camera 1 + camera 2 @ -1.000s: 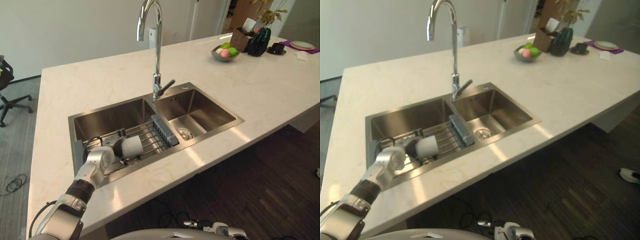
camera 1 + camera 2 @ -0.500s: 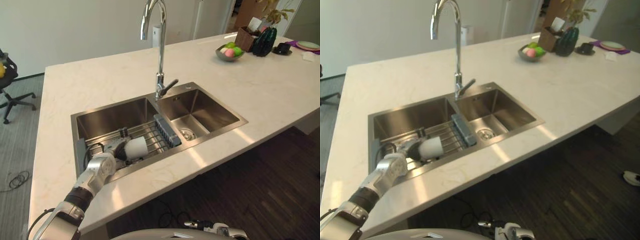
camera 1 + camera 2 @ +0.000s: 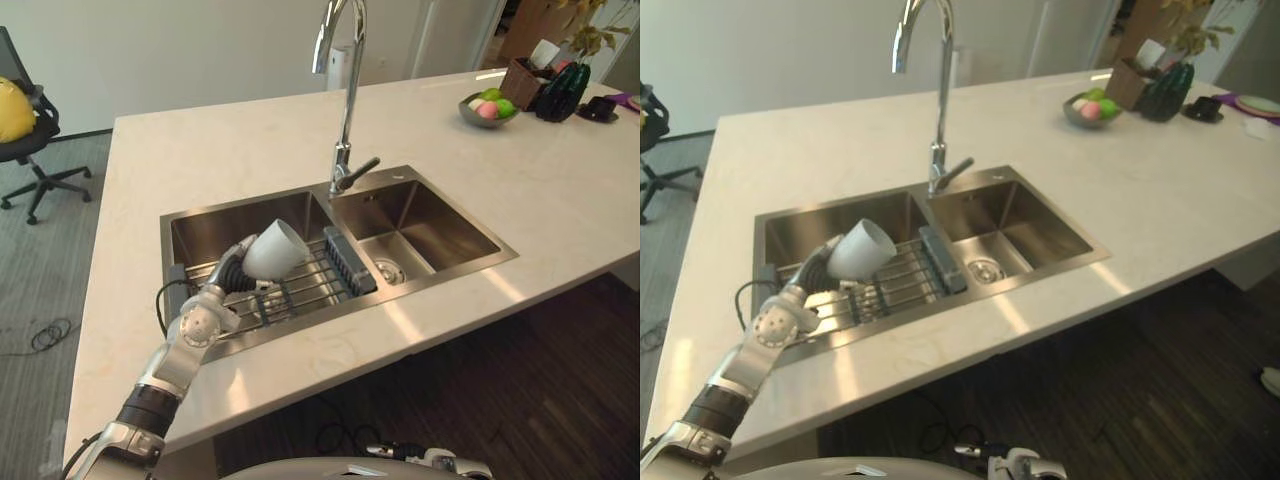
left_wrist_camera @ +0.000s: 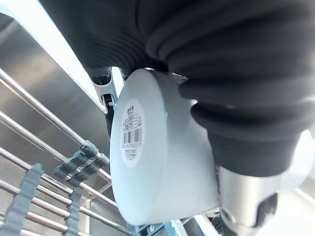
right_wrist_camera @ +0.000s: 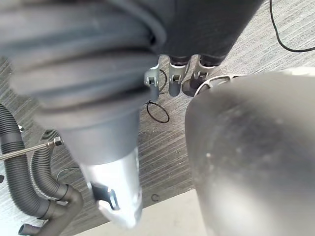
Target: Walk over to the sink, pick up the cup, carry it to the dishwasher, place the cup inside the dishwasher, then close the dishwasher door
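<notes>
The left hand (image 3: 228,276) was clamped on the cup (image 3: 275,248), fingers curled round its side, and held it up over the left basin of the sink (image 3: 452,236). The cup was white and tilted, its base turned back toward the wrist and its wider end pointing up toward the faucet (image 3: 346,95). From the left wrist view I could see a barcode sticker (image 4: 130,135) on that base, and a black finger (image 4: 246,196) pressed along the cup's wall. Under the cup lay a wire rack (image 3: 305,285) spanning the left basin; the cup looked clear of its bars, though I couldn't be sure from where I stood. A dark grey strip (image 3: 349,260) sat at the rack's right end, against the divider between the two basins. The right basin held only its drain (image 3: 385,270).

The right hand (image 5: 116,187) hung low beside the robot above grey flooring, its fingers (image 5: 176,74) loose and apart, holding nothing.

The sink was set into a pale stone counter (image 3: 210,150) that ran well off to the right. At its far end stood a bowl (image 3: 487,109) of green and pink fruit, and just beside that a brown box (image 3: 524,80) and a dark green vase (image 3: 562,84). Off the counter's left side, well apart from the sink, an office chair (image 3: 38,150) stood on the grey floor with something yellow (image 3: 13,110) on its seat.
</notes>
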{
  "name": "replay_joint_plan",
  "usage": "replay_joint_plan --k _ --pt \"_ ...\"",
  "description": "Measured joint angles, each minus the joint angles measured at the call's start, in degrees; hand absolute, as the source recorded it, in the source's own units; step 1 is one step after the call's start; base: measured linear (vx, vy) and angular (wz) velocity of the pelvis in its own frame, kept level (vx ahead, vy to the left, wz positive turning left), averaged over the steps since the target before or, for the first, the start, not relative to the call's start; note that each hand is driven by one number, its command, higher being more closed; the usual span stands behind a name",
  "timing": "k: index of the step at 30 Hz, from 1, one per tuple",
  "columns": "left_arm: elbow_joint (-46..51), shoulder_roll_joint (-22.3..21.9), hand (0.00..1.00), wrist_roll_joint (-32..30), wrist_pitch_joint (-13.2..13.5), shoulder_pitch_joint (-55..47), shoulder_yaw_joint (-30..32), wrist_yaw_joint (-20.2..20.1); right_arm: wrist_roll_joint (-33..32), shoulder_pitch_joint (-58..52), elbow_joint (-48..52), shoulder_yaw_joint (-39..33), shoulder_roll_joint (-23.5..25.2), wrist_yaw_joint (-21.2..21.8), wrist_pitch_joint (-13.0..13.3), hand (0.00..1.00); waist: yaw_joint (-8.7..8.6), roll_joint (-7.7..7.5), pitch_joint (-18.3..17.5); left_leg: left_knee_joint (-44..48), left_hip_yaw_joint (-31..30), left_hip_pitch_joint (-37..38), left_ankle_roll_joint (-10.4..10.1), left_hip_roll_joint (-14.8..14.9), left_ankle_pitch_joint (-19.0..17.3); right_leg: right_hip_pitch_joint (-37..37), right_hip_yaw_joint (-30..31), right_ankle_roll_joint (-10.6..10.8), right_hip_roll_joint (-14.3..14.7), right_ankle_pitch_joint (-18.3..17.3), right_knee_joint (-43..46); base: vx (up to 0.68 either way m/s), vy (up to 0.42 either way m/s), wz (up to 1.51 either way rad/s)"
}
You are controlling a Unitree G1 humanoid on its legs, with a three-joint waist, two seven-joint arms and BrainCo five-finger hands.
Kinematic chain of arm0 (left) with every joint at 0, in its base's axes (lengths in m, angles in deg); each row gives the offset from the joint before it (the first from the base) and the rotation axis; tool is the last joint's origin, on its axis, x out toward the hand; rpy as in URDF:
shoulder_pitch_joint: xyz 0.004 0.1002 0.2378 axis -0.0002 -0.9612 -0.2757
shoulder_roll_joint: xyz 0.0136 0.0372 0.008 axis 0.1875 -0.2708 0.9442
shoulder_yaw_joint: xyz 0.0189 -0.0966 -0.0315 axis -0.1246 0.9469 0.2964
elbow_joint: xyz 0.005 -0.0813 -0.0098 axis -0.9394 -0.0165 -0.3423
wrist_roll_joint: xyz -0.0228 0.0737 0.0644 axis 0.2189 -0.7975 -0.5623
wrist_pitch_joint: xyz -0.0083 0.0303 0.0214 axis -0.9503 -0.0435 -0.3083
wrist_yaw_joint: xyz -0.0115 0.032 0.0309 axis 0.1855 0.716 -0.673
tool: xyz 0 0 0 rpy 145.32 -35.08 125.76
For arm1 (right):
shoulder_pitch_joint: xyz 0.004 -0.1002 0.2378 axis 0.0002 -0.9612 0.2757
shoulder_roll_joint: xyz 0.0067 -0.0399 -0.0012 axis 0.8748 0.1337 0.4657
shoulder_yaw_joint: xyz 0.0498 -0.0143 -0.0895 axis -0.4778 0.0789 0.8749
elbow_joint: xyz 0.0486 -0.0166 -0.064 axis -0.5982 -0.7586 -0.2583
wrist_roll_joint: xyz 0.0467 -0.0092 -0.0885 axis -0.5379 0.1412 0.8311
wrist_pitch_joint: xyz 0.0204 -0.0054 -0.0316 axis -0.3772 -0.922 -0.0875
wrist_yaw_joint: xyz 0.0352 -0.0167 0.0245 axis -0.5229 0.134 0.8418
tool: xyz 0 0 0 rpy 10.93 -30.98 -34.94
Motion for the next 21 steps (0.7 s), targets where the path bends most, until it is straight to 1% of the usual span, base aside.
replay_joint_plan --k 1,2,3,5,8,9,10,11,12,13,14,17,19,21 --pt "0.02 -0.13 1.00 1.45 0.01 -0.12 0.35 0.03 -0.02 -0.01 0.00 0.00 0.00 -0.03 0.00 0.00 0.04 -0.04 0.03 0.00 -0.14 0.00 0.01 -0.06 0.00 0.05 -0.11 0.03 -0.05 -0.02 0.00 0.01 0.021 0.13" --pt "2.60 -2.41 1.00 15.19 0.45 -1.18 4.46 -0.04 -0.86 0.02 -0.25 -0.03 0.23 -0.13 -0.07 0.00 1.57 -0.96 0.72 0.00 -0.54 -0.01 0.03 -0.29 -0.02 0.18 -0.29 0.10 -0.22 -0.06 0.03 0.02 0.018 0.07" --pt "2.90 -2.51 1.00 18.23 0.48 -1.19 5.34 -0.09 -1.46 0.05 -0.30 -0.04 0.23 -0.21 -0.14 0.00 1.82 -1.08 0.78 0.00 -0.55 -0.01 0.04 -0.33 -0.03 0.19 -0.32 0.12 -0.25 -0.08 0.05 0.03 0.017 0.05" --pt "3.85 -2.89 1.00 21.39 0.59 -1.20 7.12 -0.10 -2.08 0.03 -0.35 -0.12 0.16 -0.27 -0.16 0.00 2.04 -1.21 0.89 0.00 -0.55 -0.09 0.04 -0.39 -0.03 0.19 -0.43 0.16 -0.30 -0.10 0.12 0.01 0.003 0.02" --pt "4.50 -4.19 1.00 23.49 0.78 -1.33 9.22 -0.13 -2.48 -0.02 -0.37 -0.11 0.06 -0.32 -0.29 0.00 2.54 -1.21 0.90 0.00 -0.75 -0.08 0.04 -0.46 -0.02 0.36 -0.69 0.16 -0.34 -0.11 0.33 0.01 0.002 0.04" --pt "6.00 -5.00 1.00 25.59 1.33 -2.49 10.42 0.36 -3.66 -0.02 -0.37 -0.11 0.00 -0.72 -0.48 0.00 2.52 -1.21 0.91 0.00 -0.86 -0.08 0.04 -0.47 -0.01 0.43 -0.80 0.15 -0.35 -0.11 0.34 0.00 -0.001 0.05" --pt "8.18 -5.93 1.00 26.81 2.89 -4.15 11.58 0.94 -5.10 -0.22 -0.37 -0.15 -0.10 -1.30 -0.55 0.00 2.63 -1.23 0.92 0.00 -0.94 -0.08 0.05 -0.48 -0.01 0.49 -0.93 0.15 -0.36 -0.12 0.34 0.00 -0.001 0.05" --pt "9.18 -6.28 1.00 27.22 3.69 -4.87 12.09 1.27 -5.46 -0.29 -0.37 -0.15 -0.10 -1.48 -0.56 0.00 2.76 -1.25 0.93 0.00 -1.01 -0.08 0.06 -0.48 0.00 0.53 -1.02 0.15 -0.36 -0.12 0.34 0.00 -0.003 0.08" --pt "10.57 -6.72 1.00 27.22 5.09 -5.78 12.97 1.42 -6.34 -0.44 -0.37 -0.17 -0.16 -1.70 -0.65 0.00 3.04 -1.29 0.96 0.00 -1.29 -0.08 0.13 -0.50 0.07 0.66 -1.31 0.13 -0.37 -0.15 0.34 -0.01 -0.004 0.08" --pt "10.96 -6.71 1.00 27.22 5.53 -5.89 13.14 1.43 -6.48 -0.57 -0.36 -0.24 -0.19 -1.71 -0.65 0.00 3.23 -1.32 0.99 0.00 -1.43 -0.08 0.16 -0.51 0.11 0.73 -1.44 0.14 -0.37 -0.16 0.34 -0.03 -0.006 0.14" --pt "11.54 -6.74 1.00 27.26 7.10 -5.91 14.03 1.25 -6.74 -0.86 -0.37 -0.49 -0.21 -1.75 -0.72 0.00 3.88 -1.38 1.08 0.00 -1.87 -0.03 0.28 -0.53 0.25 1.00 -1.80 0.14 -0.37 -0.17 0.32 -0.03 -0.005 0.10" --pt "15.32 -6.81 1.00 28.07 8.49 -7.13 15.77 1.33 -6.94 -0.96 -0.34 -0.48 -0.18 -1.78 -0.75 0.00 4.41 -1.63 1.66 -0.01 -2.30 0.12 0.47 -0.57 0.43 1.47 -2.45 0.15 -0.38 -0.25 0.03 -0.04 0.000 0.10" --pt "17.75 -7.84 1.00 28.59 9.37 -8.09 16.52 1.43 -7.57 -1.42 -0.31 -0.63 -0.25 -1.80 -0.54 0.00 4.74 -1.71 1.49 -0.01 -2.44 -0.45 0.53 -0.55 0.54 0.94 -2.41 0.08 -0.43 -0.21 0.23 -0.03 0.001 0.05" --pt "20.61 -9.60 1.00 29.45 11.22 -8.67 17.52 1.66 -8.87 -1.86 -0.33 -1.80 -0.29 -1.83 -0.36 0.00 5.46 -1.81 1.48 0.00 -3.02 -1.63 0.64 -0.58 0.97 0.01 -2.73 -0.14 -0.42 0.07 0.36 -0.03 0.002 0.08"
